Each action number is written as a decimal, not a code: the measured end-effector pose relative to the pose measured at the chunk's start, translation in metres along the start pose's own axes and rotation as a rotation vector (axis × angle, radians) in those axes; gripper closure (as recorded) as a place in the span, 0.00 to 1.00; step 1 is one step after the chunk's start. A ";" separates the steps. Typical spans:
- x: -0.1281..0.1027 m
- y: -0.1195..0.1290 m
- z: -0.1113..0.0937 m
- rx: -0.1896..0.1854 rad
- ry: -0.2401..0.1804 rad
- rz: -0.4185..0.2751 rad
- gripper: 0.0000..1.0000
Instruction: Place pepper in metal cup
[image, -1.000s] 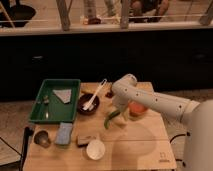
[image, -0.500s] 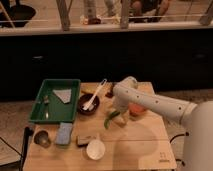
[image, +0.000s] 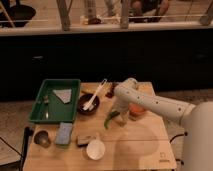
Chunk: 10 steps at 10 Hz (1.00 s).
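The pepper (image: 110, 119) is long, slim and green and lies on the wooden table (image: 140, 145) just left of the orange bowl (image: 137, 110). My gripper (image: 120, 116) points down at the pepper's right end, with the white arm (image: 155, 102) reaching in from the right. Whether it grips the pepper does not show. The metal cup (image: 42, 138) is small and grey and stands at the table's front left corner, well away from the gripper.
A green tray (image: 37, 112) sits at the back left. A dark brown bowl (image: 81, 106) with a white spoon (image: 96, 94) stands beside it. A blue sponge (image: 64, 133), a small dark object (image: 85, 139) and a white cup (image: 95, 149) lie along the front.
The arm has shifted slightly above the pepper. The pepper, the cups and the bowls stay where they were.
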 end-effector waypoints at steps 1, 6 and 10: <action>0.001 0.001 0.000 0.000 -0.002 0.002 0.59; 0.005 0.008 -0.015 0.020 0.001 0.000 1.00; -0.006 0.005 -0.047 0.016 0.010 -0.038 1.00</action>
